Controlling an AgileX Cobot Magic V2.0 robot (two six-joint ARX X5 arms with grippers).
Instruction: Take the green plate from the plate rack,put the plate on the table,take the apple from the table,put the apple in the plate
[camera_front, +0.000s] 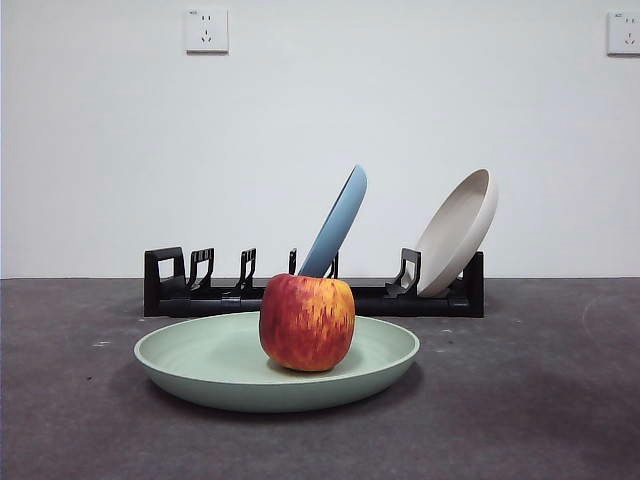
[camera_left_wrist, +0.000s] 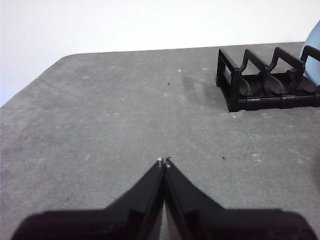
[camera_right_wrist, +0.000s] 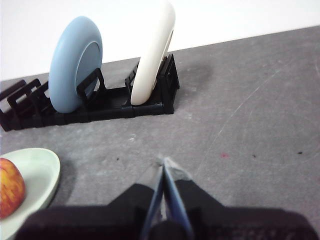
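The green plate (camera_front: 200, 365) lies flat on the table (camera_front: 540, 400) in front of the plate rack (camera_front: 200, 290). The red apple (camera_front: 306, 322) stands upright in the plate, a little right of its middle. The right wrist view shows the plate's edge (camera_right_wrist: 42, 172) with the apple (camera_right_wrist: 10, 187) in it, off to the side of my right gripper (camera_right_wrist: 164, 162), which is shut and empty above the table. My left gripper (camera_left_wrist: 164, 162) is shut and empty above bare table, near the rack's empty end (camera_left_wrist: 240, 85). Neither gripper shows in the front view.
A light blue plate (camera_front: 338, 222) and a cream-white plate (camera_front: 458, 230) lean in the rack's slots; both show in the right wrist view, blue (camera_right_wrist: 75, 70) and white (camera_right_wrist: 155, 55). A white wall stands behind the table.
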